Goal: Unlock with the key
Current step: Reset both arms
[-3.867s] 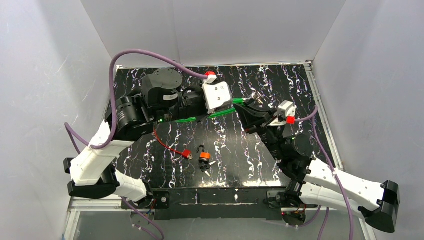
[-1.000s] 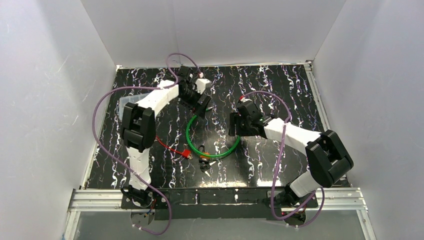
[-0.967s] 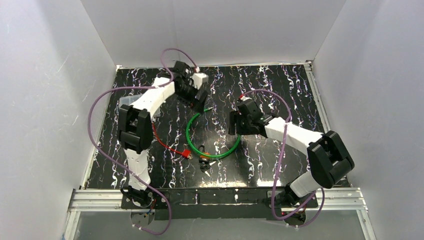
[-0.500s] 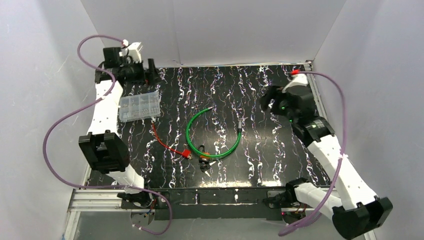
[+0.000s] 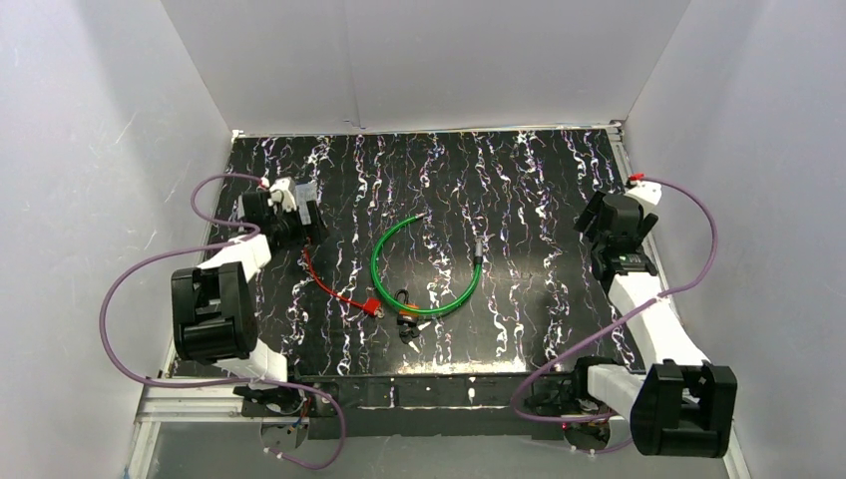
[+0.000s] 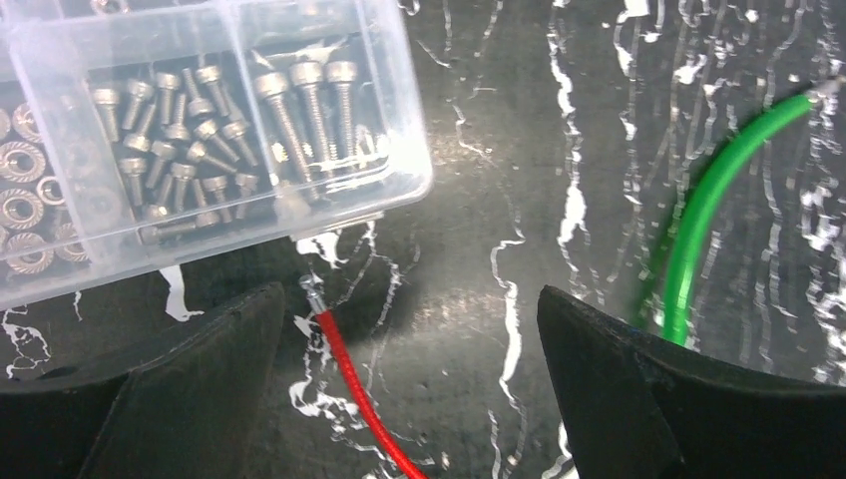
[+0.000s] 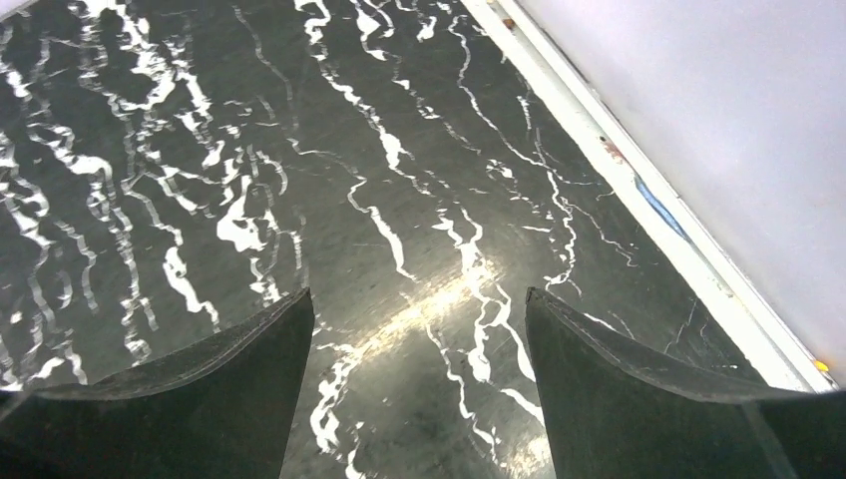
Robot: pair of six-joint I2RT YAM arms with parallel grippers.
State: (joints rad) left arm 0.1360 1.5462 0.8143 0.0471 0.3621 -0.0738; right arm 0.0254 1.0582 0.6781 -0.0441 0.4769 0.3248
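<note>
We find the padlock (image 5: 406, 311) near the front of the tabletop (image 5: 539, 200), at the near bend of the green cable (image 5: 373, 261), with the key (image 5: 417, 327) just beside it. Both look small, rigid and light, likely to skid. We would pinch the lock's body and the key's head. The left end effector (image 6: 407, 299) and right end effector (image 7: 417, 299) gape empty, well apart from them.

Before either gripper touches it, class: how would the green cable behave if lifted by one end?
The green cable lies in a smooth open loop, so it probably flexes yet springs rather than hanging limp. It looks thin, so likely light. Its lower bend passes the padlock; whether it is threaded through cannot be told, so lifting might drag it.
</note>
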